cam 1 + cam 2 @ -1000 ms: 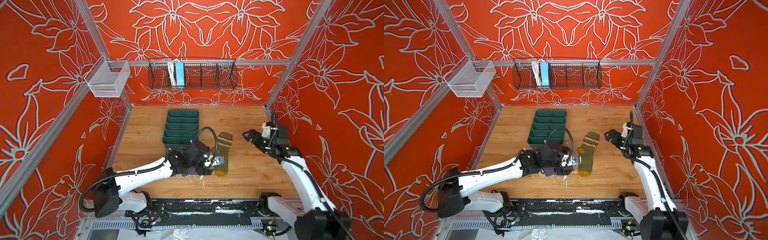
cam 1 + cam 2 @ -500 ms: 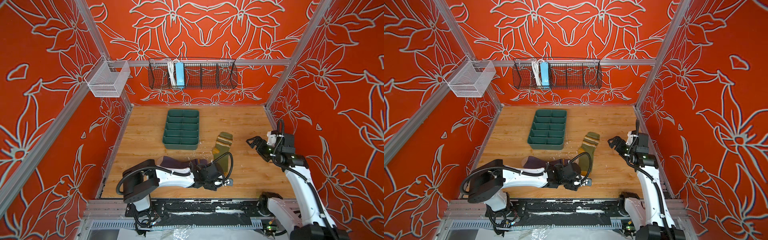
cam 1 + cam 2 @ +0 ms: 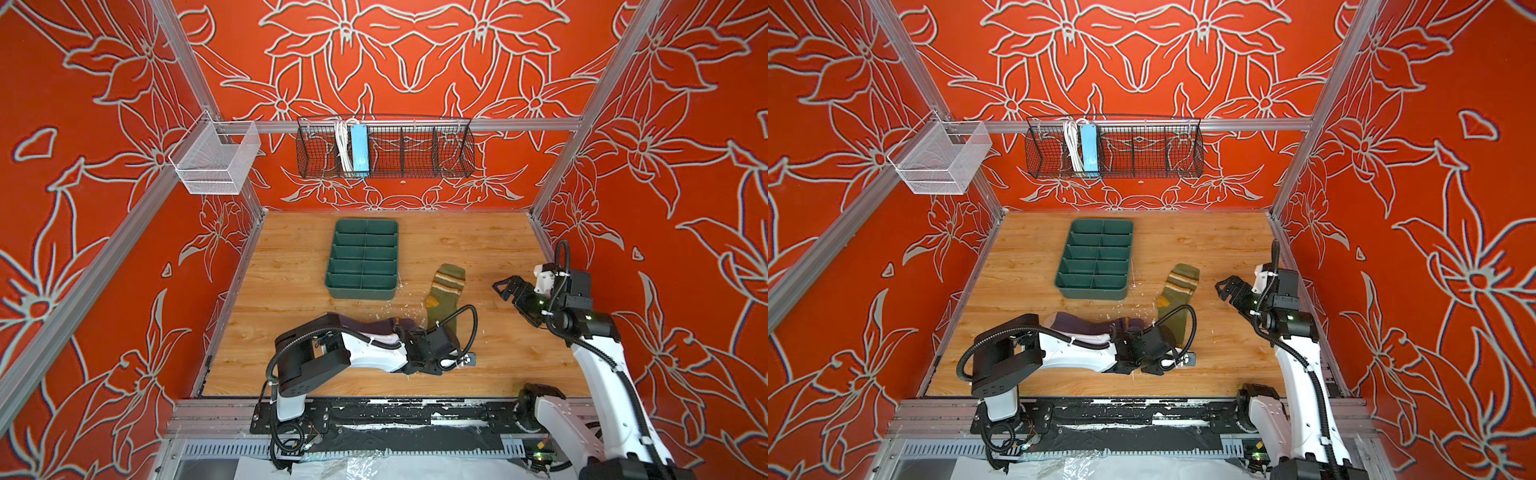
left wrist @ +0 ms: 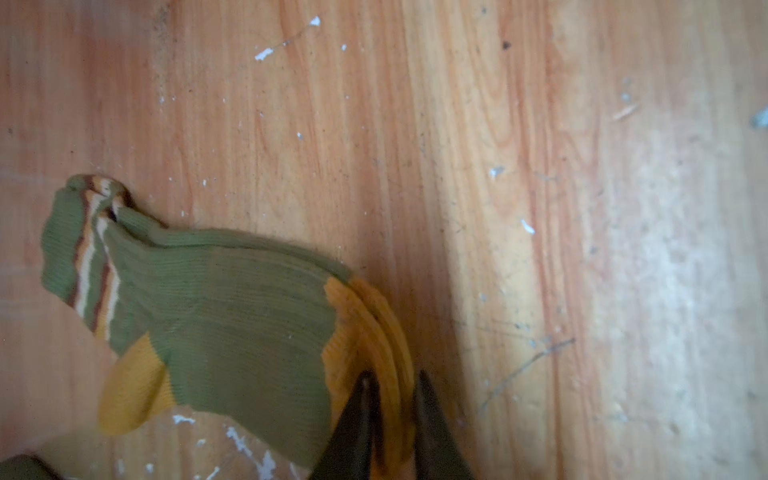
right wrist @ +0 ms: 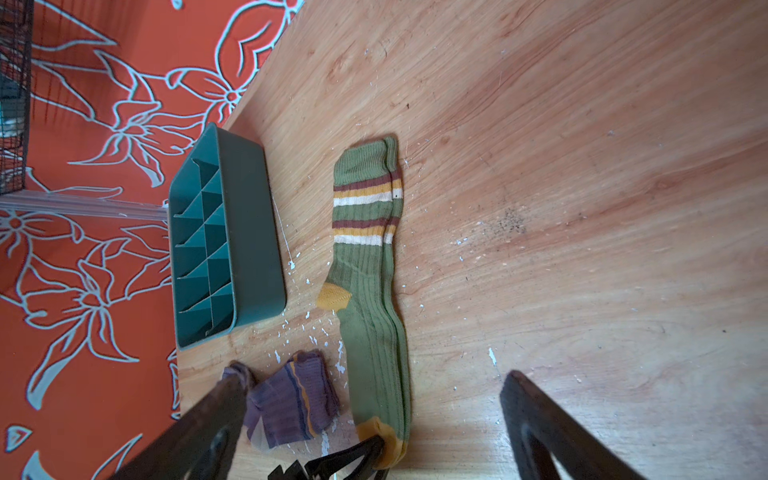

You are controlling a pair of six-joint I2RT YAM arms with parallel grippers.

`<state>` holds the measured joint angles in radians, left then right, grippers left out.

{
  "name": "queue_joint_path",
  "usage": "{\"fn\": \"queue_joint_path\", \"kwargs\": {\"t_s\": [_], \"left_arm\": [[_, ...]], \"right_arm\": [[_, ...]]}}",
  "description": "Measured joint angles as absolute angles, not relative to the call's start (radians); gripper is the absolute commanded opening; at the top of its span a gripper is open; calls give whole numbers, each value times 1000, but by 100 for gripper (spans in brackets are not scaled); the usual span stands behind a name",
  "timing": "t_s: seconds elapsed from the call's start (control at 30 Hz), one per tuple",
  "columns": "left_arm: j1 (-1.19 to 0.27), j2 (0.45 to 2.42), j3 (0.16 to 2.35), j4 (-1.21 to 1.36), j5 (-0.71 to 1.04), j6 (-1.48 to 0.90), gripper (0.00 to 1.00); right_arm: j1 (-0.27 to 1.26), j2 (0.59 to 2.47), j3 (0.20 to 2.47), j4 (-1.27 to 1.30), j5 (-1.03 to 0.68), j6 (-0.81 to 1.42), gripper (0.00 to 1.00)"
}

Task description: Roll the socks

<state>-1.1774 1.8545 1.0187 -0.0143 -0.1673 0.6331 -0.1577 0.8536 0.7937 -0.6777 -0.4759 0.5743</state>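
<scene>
The olive green sock (image 3: 445, 291) (image 3: 1177, 291) lies flat and lengthwise on the wooden table, striped cuff toward the back. Its mustard toe (image 5: 388, 442) is pinched by my left gripper (image 4: 392, 386) (image 5: 376, 451), which is shut on it. In both top views the low left arm (image 3: 374, 355) hides that toe and the fingertips. The purple sock (image 3: 365, 326) (image 3: 1084, 326) (image 5: 291, 403) lies stretched out left of the olive one, partly under the arm. My right gripper (image 3: 509, 293) (image 3: 1231, 291) (image 5: 374, 372) hangs open and empty to the right of the socks.
A dark green divided tray (image 3: 361, 291) (image 3: 1092, 293) (image 5: 249, 232) stands behind the socks. On the back wall hangs a black wire basket (image 3: 384, 151), and on the left wall a white mesh basket (image 3: 216, 160). White flecks litter the wood around the socks.
My left arm has dropped low toward the front edge and its jaws have closed on the olive sock's toe. The right arm has drawn back to the right, still open.
</scene>
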Motion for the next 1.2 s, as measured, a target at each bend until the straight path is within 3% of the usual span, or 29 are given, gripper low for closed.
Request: {"fn": "queue_joint_path", "kwargs": {"t_s": [0.27,0.47,0.63,0.77,0.97,1.2], "left_arm": [[-1063,1854,1147,-220,62,574,7],[-924,1890,1324,-449,372,553,17],[-831,2035,1502,-616,599,538,17],[-798,2100,1522,-688,696,517,16],[-784,2044,1428,-623,732,436,51],[-651,1665,1180,-355,687,289,66]], "right_arm": [[-155,791,805,-710,-405,446,96],[-106,731,787,-642,-378,287,92],[4,728,773,-571,-382,47,90],[99,727,794,-614,-385,-228,87],[162,686,907,-735,-361,-538,82],[352,641,886,-865,-299,-689,79]]}}
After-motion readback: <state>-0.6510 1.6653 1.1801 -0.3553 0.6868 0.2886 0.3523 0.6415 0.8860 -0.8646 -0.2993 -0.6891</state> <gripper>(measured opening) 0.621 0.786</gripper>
